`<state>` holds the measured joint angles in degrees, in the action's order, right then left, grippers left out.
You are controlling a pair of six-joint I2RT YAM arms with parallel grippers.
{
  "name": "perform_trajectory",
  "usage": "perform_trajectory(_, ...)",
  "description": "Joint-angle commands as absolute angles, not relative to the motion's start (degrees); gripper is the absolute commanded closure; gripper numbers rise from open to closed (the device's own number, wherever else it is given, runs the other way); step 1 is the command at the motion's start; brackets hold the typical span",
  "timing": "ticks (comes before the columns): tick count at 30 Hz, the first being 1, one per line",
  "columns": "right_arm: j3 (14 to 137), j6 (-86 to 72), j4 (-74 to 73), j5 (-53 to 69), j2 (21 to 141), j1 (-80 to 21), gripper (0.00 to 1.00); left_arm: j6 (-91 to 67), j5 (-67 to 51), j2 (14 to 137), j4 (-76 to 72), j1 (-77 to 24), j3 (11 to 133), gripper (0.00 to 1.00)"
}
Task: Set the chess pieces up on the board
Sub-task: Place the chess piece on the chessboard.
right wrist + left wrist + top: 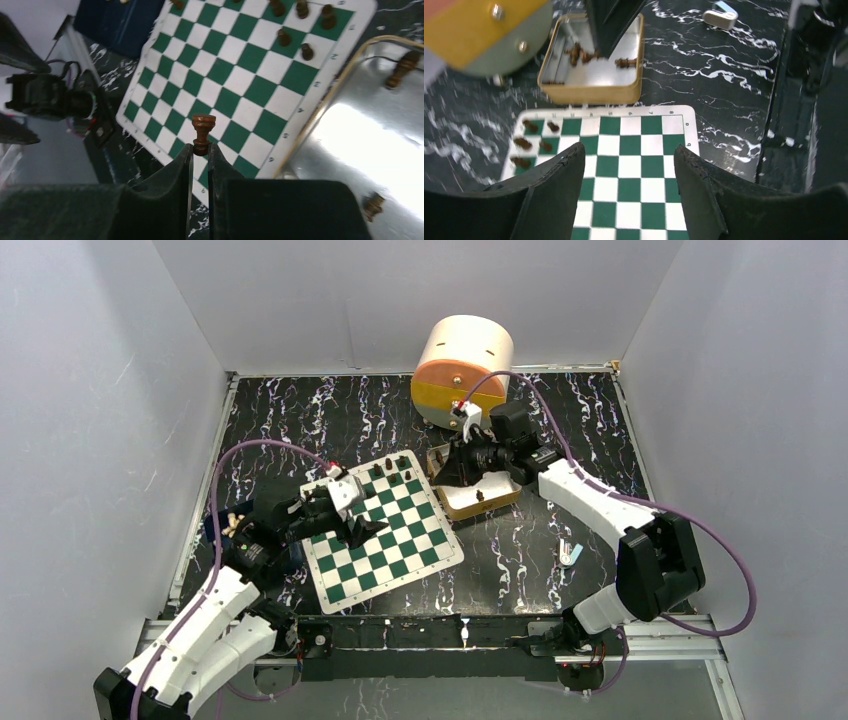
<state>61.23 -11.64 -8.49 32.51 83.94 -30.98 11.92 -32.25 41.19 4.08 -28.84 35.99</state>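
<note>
Holds left hand point(629, 155) spread wide over board point(412, 552) middle; pinches one piece point(204, 131) in right hand point(200, 148) over tray point(589, 93); shows bare squares toward near edge.

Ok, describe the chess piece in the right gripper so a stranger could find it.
Find the green-and-white board, then the tan tray by its far-right corner. The right gripper hangs there, pinching a brown piece with a flat, flared top: the only one gripped, others sit loose.
</note>
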Motion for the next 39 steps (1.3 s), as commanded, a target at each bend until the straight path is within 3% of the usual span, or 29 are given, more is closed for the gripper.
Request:
perform_trajectory(1,60.96,-13.35,-4.94,46.64,83.18,-33.04,0.82,34.11,-44.28,41.99,1.48,-28.78,38.00,0.38)
perform_trajectory(9,65.19,-14.06,-9.09,51.74,87.05,-35.27,0.81,47.19,-43.57,50.95,7.51,-28.74,43.08,0.35)
perform_trajectory(26,71.33,-15.75,-11.57,54.59,92.59,-40.33,0.81,49.25,-48.61,57.27,7.73,-28.92,43.28,0.42)
perform_trajectory(35,71.62,-17.22,-10.24,54.62,92.33,-40.78,0.81,48.28,-48.60,56.83,7.88,-28.92,42.95,0.59)
perform_trajectory(39,71.00,-18.69,-8.42,52.98,91.23,-40.75,0.82,46.18,-48.12,57.20,7.95,-28.92,43.06,0.81)
